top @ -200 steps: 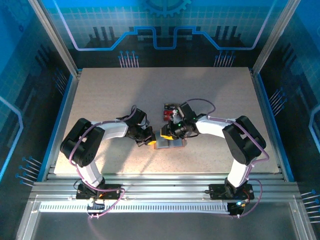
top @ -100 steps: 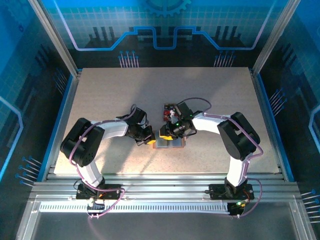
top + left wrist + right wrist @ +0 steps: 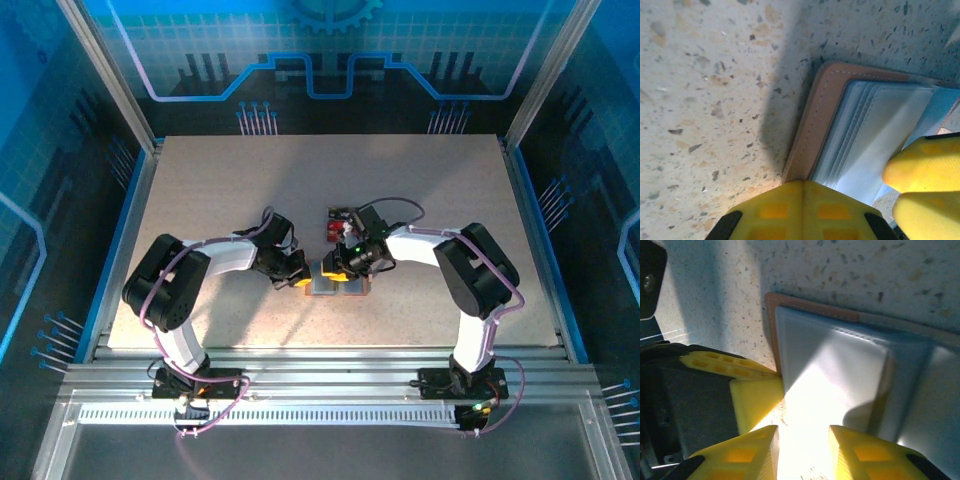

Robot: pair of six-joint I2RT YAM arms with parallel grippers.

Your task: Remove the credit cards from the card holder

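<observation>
The holder (image 3: 338, 290) is laid open on the surface (image 3: 220, 190), at 6 o'clock of centre. The left fingers (image 3: 801, 207) are clenched at its 9 o'clock edge. The right fingers (image 3: 862, 447) are parted over its pocket (image 3: 830, 365).

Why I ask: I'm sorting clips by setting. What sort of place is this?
Most likely a robot lab test cell, not a home or shop: a speckled tabletop fenced by aluminium frame rails, blue circuit-pattern wall panels around it, and a left arm and right arm bolted at its near edge.
</observation>
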